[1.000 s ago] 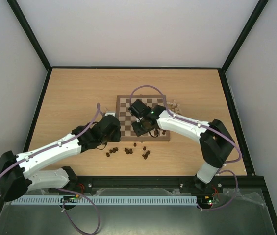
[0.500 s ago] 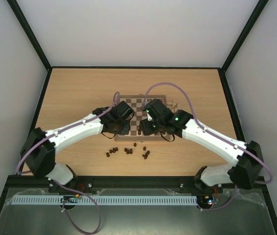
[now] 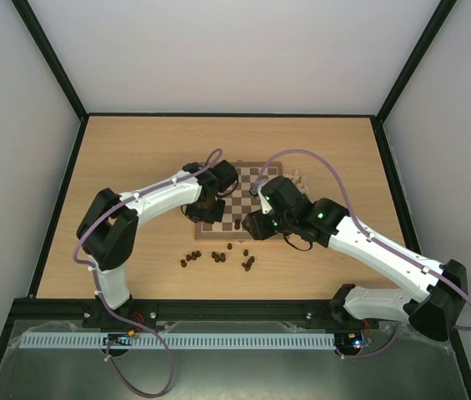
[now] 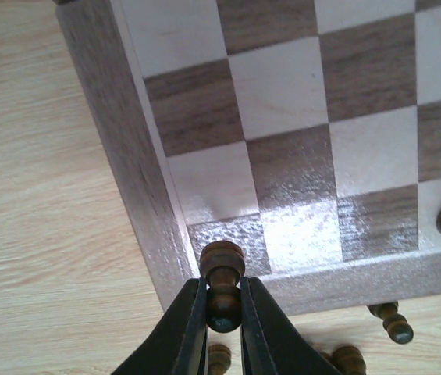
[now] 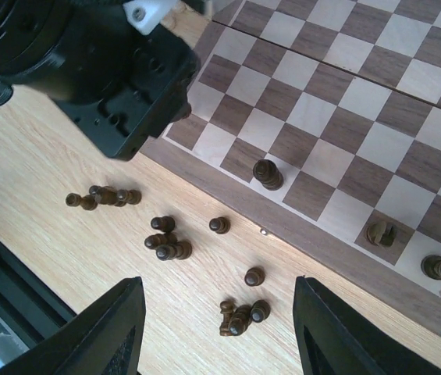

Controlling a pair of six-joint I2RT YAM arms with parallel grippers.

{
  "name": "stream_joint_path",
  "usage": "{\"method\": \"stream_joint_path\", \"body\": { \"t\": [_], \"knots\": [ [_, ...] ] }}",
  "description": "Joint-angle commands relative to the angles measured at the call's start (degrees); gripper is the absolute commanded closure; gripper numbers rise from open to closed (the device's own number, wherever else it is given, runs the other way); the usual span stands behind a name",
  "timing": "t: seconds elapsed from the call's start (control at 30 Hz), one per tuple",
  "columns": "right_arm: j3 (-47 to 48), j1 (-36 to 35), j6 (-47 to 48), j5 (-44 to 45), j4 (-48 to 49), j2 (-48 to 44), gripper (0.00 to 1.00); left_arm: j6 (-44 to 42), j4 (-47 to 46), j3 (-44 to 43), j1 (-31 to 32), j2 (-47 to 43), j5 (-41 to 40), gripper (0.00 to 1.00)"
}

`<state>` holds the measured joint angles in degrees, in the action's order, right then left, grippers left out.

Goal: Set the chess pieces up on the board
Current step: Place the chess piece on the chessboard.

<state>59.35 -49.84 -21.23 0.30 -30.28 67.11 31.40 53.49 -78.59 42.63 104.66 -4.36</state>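
The left gripper (image 4: pixel 222 295) is closed on a dark pawn (image 4: pixel 222 262) over the corner of the board (image 4: pixel 282 148), while the right gripper (image 5: pixel 218 301) hangs open and empty above loose dark pieces (image 5: pixel 165 242) beside it

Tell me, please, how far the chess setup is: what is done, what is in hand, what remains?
Done: three dark pieces are on the board near its front edge. In hand: the left gripper is shut on one dark piece at the board's corner; the right gripper is open and empty. Remaining: loose dark pieces on the table, and pale pieces beside the board.
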Motion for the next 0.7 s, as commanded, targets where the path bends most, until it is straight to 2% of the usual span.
{"method": "stream_joint_path", "body": {
  "t": [0.0, 0.67],
  "knots": [
    [-0.6, -0.2, 0.1, -2.08, -0.3, -1.54, 0.47, -1.95, 5.52, -3.91, -1.05, 2.79, -2.28, 0.94],
    [-0.44, -0.21, 0.31, -2.32, -0.13, 0.42, 0.47, -4.33, 2.99, -7.03, -2.27, 7.48, -1.74, 0.9]
  ]
}}
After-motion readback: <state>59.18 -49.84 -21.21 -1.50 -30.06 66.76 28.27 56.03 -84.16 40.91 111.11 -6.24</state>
